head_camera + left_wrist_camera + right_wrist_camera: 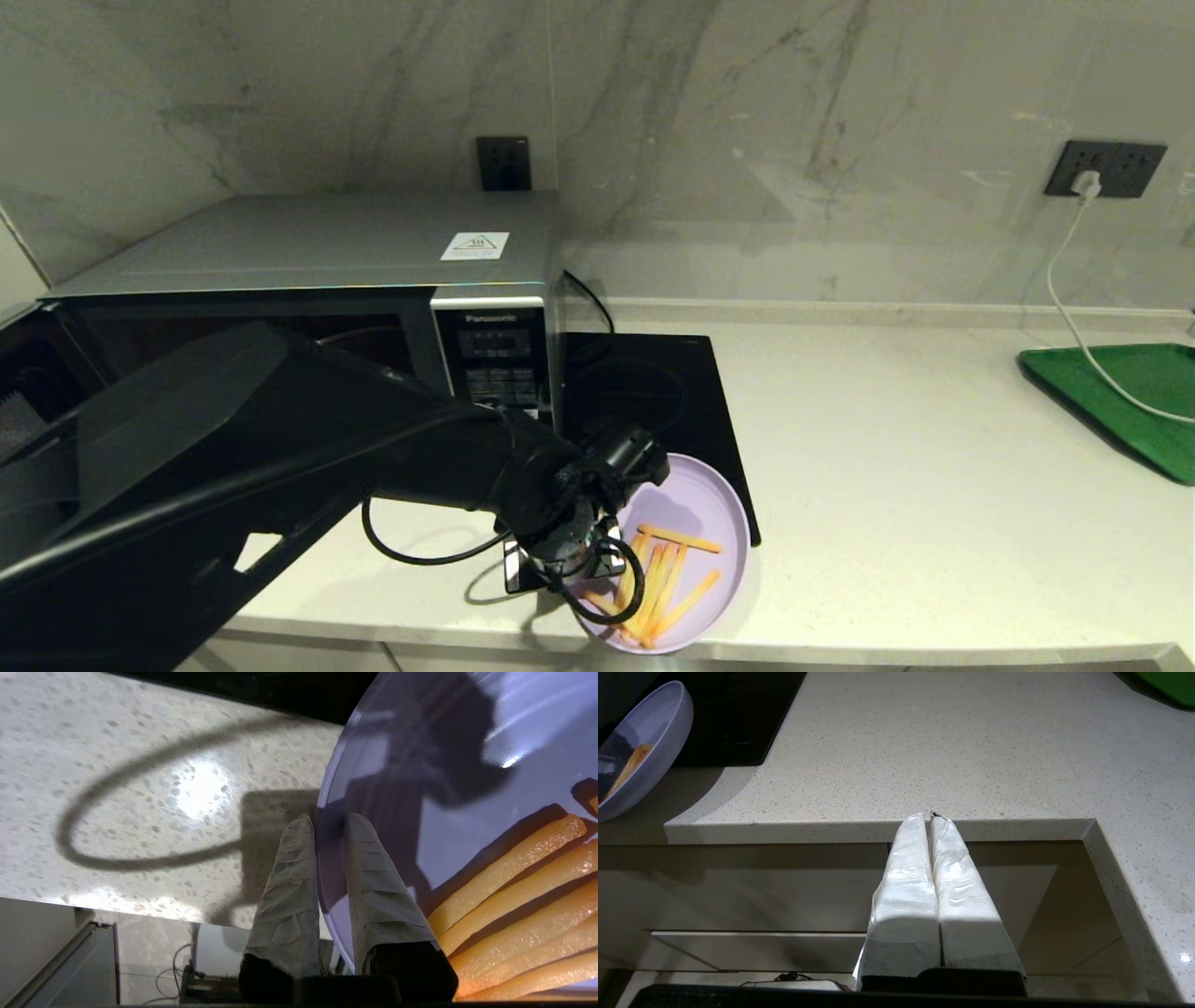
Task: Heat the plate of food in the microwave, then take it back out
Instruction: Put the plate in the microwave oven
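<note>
The pale lilac plate of food (700, 504) lies at the counter's front edge, just right of the microwave (308, 243), its far rim over the black hob. Orange-yellow sticks (663, 579) lie on its near half. My left gripper (597, 560) is at the plate's left rim. In the left wrist view the gripper (329, 821) is shut on that rim, one finger inside the plate (537, 765) and one outside, beside the sticks (514, 868). The plate (640, 742) looks tilted in the right wrist view. My right gripper (930, 816) is shut and empty, parked below the counter's front edge.
A flat black induction hob (653, 392) lies right of the microwave's button panel (495, 359). A green tray (1130, 401) sits at the far right, with a white cable (1074, 308) running to it from a wall socket. My left arm hides most of the microwave's front.
</note>
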You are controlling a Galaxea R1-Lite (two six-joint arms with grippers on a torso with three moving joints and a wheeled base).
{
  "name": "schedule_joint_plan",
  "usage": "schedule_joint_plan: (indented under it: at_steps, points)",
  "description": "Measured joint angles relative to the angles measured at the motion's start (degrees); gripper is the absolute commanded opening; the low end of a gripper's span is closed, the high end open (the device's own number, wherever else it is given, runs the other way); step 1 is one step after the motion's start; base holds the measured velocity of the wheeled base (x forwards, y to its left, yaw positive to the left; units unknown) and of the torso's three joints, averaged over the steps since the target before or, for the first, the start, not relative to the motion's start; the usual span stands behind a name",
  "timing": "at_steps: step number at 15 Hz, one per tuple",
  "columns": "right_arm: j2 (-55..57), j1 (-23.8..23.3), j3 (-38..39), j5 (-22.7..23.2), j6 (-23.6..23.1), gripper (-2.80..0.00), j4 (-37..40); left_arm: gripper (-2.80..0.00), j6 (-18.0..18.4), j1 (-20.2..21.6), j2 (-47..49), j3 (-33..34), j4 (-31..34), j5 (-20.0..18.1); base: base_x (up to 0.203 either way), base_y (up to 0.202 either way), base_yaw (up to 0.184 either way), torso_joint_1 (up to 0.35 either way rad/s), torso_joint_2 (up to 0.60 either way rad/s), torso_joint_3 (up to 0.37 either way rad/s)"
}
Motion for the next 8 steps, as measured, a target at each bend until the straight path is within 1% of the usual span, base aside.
schedule_joint_plan:
  at_steps: [2,8]
  points:
    - [0.0,0.0,0.0,0.0,0.0,-2.8,0.0,-2.8,0.0,0.3,-0.6,0.0,0.0,-3.2,0.0,0.0,0.0,0.0,0.0,0.0]
    - [0.0,0.0,0.0,0.0,0.0,-2.8,0.0,-2.8,-0.1,0.6,-2.9,0.7,-0.9,-5.1,0.0,0.0,0.0,0.0,0.0,0.0]
